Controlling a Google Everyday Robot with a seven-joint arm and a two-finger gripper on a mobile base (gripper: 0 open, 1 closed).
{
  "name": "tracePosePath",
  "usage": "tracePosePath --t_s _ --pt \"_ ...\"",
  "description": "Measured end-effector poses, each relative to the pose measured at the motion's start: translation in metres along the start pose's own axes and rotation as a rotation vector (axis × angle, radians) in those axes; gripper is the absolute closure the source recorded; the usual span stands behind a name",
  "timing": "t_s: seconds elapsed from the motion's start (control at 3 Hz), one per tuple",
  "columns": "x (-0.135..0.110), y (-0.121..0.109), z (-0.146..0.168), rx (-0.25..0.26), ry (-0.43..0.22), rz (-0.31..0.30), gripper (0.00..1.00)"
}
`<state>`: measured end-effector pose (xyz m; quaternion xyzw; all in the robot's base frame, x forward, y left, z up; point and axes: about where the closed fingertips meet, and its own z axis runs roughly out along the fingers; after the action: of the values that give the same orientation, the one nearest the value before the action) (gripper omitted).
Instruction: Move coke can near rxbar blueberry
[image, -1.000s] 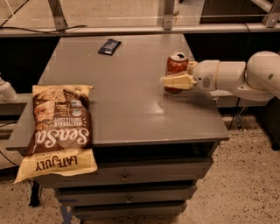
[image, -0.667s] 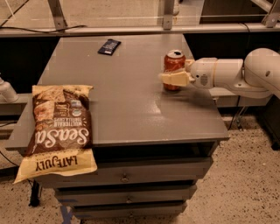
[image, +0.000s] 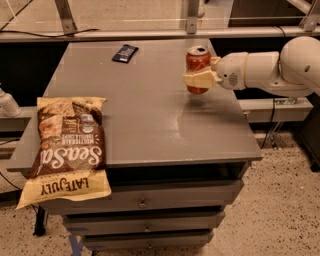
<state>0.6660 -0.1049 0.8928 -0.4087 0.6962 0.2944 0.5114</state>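
Coke can (image: 198, 62) in jaws, rxbar blueberry (image: 125, 53) apart

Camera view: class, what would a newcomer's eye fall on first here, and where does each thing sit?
The big brown chip bag stands out first, lying at the front left corner of the table and hanging over its edge. Next comes the end effector of the white arm, closed on the red coke can near the right edge. The small dark rxbar blueberry lies apart at the back.

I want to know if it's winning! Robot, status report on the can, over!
Gripper shut on can, right side of table. Bar lies flat, back-left of can. Chip bag front-left, off the route. Over.
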Motion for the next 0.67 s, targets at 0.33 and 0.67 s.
tracePosePath --t_s 0.33,0.67 --pt "0.000 0.000 0.000 0.000 0.000 0.000 1.00" --pt "-0.007 -0.018 0.021 -0.017 -0.052 -0.029 1.00"
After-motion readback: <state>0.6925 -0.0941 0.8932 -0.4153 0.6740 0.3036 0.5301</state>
